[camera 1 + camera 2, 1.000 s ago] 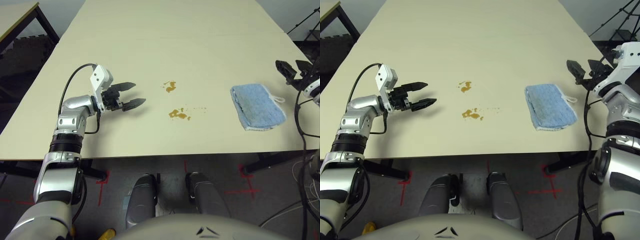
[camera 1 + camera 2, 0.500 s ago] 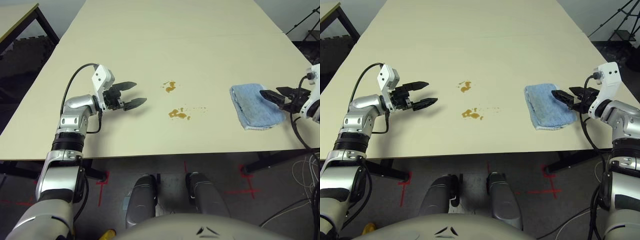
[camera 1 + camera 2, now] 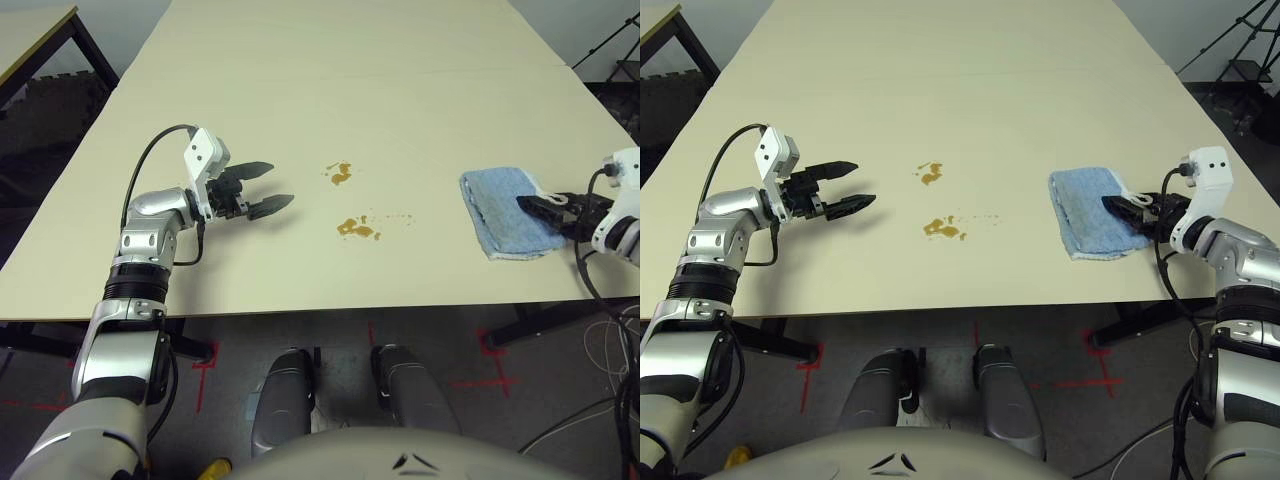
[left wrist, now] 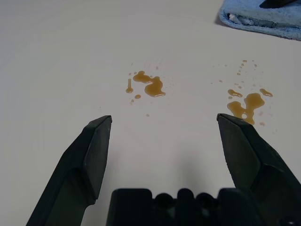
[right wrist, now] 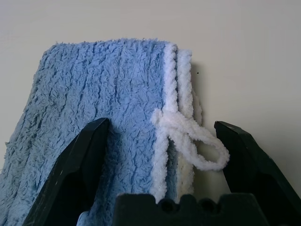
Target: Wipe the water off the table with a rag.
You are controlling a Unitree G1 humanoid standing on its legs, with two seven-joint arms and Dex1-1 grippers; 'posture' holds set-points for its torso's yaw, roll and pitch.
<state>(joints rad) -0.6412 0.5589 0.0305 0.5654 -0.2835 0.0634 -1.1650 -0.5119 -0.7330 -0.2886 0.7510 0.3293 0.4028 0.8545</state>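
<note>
On the pale cream flat-topped table (image 3: 400,110), two orange-brown water splotches (image 3: 357,229) lie mid-table and one folded light blue terry rag (image 3: 1090,213) at right, straddled by the spread right gripper (image 3: 1130,212); the left gripper (image 3: 260,189) gapes too.

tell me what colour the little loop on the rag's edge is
White, matching the edging, on the light blue rag; the loop shows best in the right wrist view.

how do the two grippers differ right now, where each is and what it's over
The left gripper hangs over bare table, left of the water; the right gripper sits low at the rag, over its right edge. The left one points at the spill, the right one points left across the rag. Both have jaws open and hold nothing.
</note>
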